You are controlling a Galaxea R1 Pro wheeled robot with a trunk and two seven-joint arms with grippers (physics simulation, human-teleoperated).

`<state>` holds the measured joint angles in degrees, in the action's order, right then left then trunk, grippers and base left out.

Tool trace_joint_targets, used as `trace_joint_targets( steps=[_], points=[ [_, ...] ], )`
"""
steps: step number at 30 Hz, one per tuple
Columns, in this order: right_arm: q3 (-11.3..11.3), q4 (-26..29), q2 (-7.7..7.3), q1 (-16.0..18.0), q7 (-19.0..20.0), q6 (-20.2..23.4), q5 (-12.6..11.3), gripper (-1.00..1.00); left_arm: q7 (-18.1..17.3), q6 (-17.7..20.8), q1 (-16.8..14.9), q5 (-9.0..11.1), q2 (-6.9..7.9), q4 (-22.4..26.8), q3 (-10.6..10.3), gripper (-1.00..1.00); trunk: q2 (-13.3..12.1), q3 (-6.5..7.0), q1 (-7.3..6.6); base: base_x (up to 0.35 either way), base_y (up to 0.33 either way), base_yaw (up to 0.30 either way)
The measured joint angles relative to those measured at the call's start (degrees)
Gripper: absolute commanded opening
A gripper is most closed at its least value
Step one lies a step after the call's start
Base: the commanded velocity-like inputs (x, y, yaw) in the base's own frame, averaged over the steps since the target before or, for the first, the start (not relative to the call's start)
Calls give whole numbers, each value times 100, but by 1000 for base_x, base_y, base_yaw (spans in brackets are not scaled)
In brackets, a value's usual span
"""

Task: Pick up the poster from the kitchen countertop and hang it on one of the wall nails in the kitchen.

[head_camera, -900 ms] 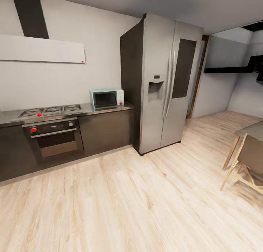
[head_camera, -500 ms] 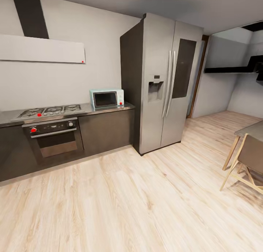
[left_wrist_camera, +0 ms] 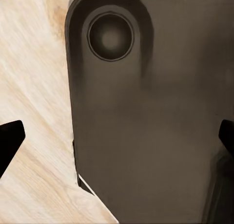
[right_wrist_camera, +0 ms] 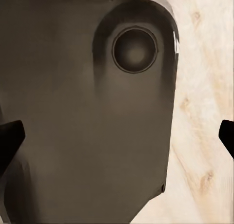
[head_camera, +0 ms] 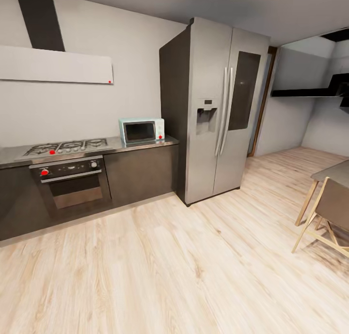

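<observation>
Kitchen countertop (head_camera: 140,145) glossy grey over dark cabinets, carrying hob (head_camera: 65,146) and microwave (head_camera: 141,130); both hands spread open.

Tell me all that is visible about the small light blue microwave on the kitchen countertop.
The small light blue microwave is a boxy oven with a dark window door and a pale control strip on its right side, which bears a red dot low down. Its door is shut. It stands upright on the glossy grey countertop, between the steel gas hob and the tall grey refrigerator.
</observation>
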<state>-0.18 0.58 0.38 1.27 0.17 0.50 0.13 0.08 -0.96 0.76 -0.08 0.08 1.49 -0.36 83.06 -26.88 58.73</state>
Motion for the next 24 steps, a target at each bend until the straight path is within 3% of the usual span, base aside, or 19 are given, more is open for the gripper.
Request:
trace_joint_targets(
  steps=[8, 9, 10, 11, 14, 24],
  points=[
    [-14, 270, -257, 262, -15, -232, -15, 100, 9, -258, 54, 0, 159, 256, -11, 100, 0, 0, 0, 0, 0, 0],
    [-19, 502, -299, 286, -16, -1081, -19, 100, 12, -700, 58, -1, 167, 579, -11, 100, 0, -1, 0, 0, 0, 0],
    [-19, 1330, -312, 293, -19, -1136, -19, 100, 13, -733, 60, -1, 186, 1391, -10, 100, 0, -1, 0, 0, 0, 0],
    [-19, 2422, -324, 309, -22, -1159, -19, 100, 15, -749, 54, -1, 244, 2499, -11, 100, -1, 3, 0, 0, 0, 0],
    [-21, 2829, -336, 303, -20, -1183, -17, 100, 16, -762, 60, 0, 321, 3186, -12, 100, 0, 1, 0, 0, 0, 0],
    [-5, 2872, -413, 258, -31, -1184, -14, 100, 12, -862, 60, 15, 352, 3335, 42, 100, 0, 0, 0, 0, 0, 173]
  ],
)
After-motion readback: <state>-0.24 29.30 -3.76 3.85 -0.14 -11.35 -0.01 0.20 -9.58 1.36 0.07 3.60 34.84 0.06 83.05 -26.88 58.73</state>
